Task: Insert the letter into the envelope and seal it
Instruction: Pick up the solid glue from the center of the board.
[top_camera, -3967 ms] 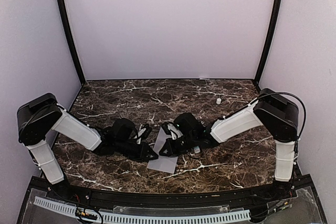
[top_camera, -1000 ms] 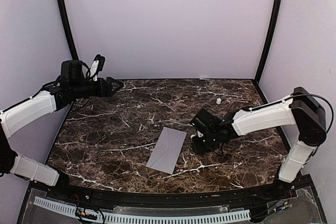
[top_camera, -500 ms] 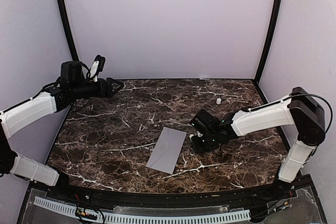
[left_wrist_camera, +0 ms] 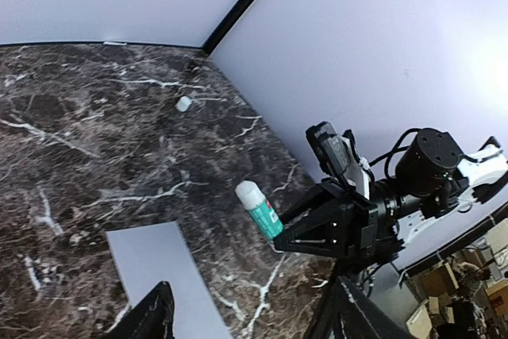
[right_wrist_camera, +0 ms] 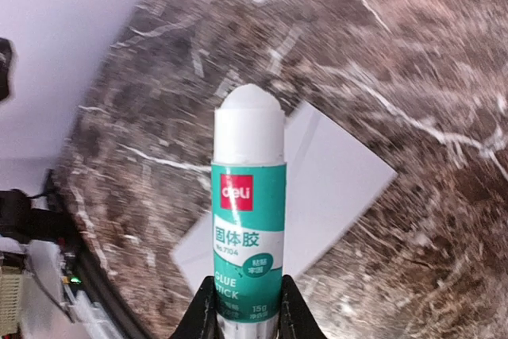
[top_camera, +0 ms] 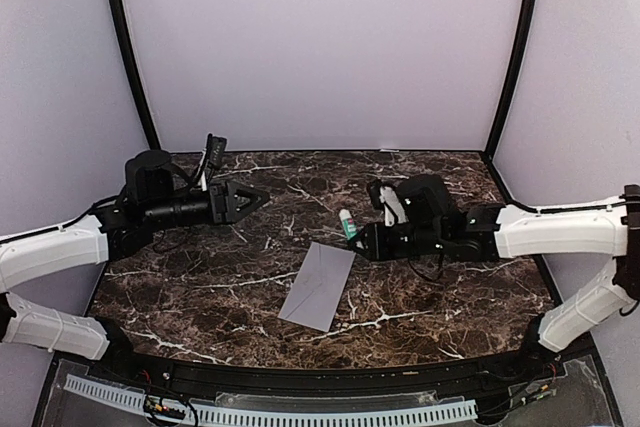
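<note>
Your right gripper (right_wrist_camera: 244, 315) is clamped on the base of a glue stick (right_wrist_camera: 248, 196), one finger on each side of the teal label. The stick's white tip points away from the wrist. From the top camera you see that arm reaching in from the right, with the glue stick held above the table (top_camera: 200, 277), just past the far right corner of the envelope (top_camera: 320, 285). The stick points left, toward your other arm, and is tilted rather than upright. The envelope lies flat on the dark marble near the middle of the table, closer to the near edge. It is pale grey-lavender, and its long side runs from near to far, leaning a little to the right at the far end. Neither arm touches it. Your left gripper (top_camera: 252, 202) hangs above the left part of the table and points right, toward the glue stick but well apart from it. Its fingers (left_wrist_camera: 155, 319) stand wide apart with nothing between them. In the left wrist view, the far end of the envelope shows above and between those fingers. A small white cap-like piece (left_wrist_camera: 183, 103) sits on the marble far off toward the right back corner.
</note>
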`<action>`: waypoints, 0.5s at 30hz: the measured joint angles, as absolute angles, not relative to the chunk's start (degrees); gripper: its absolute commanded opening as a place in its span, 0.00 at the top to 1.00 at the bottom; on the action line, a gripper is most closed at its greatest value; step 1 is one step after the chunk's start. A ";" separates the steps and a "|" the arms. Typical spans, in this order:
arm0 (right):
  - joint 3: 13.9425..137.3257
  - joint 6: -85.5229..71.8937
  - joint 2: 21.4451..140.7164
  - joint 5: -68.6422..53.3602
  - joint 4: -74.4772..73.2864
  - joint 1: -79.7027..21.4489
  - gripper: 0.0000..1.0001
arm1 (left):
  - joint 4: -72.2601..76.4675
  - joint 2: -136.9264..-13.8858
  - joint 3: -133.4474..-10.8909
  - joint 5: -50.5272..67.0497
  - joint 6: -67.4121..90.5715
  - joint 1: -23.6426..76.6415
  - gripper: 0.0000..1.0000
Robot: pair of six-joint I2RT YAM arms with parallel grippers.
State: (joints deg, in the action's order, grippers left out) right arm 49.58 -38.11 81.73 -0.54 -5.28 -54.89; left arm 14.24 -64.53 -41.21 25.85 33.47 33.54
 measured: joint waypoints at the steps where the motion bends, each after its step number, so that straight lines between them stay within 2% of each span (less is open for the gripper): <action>1: 49.58 -37.93 79.83 -2.35 -2.61 -54.98 0.85 | 16.05 -63.59 -40.58 25.69 34.76 35.62 0.33; 7: 49.56 -37.08 73.93 -14.41 15.31 -55.79 0.85 | 28.40 -60.03 -38.48 25.50 40.77 45.30 0.29; 15: 49.56 -37.23 75.20 -27.49 31.05 -57.93 0.85 | 34.68 -68.36 -45.69 27.68 38.65 54.94 0.28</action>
State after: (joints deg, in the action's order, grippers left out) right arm 49.56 -37.23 75.20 -27.49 31.05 -57.93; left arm 34.68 -68.36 -45.69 27.68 38.65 54.94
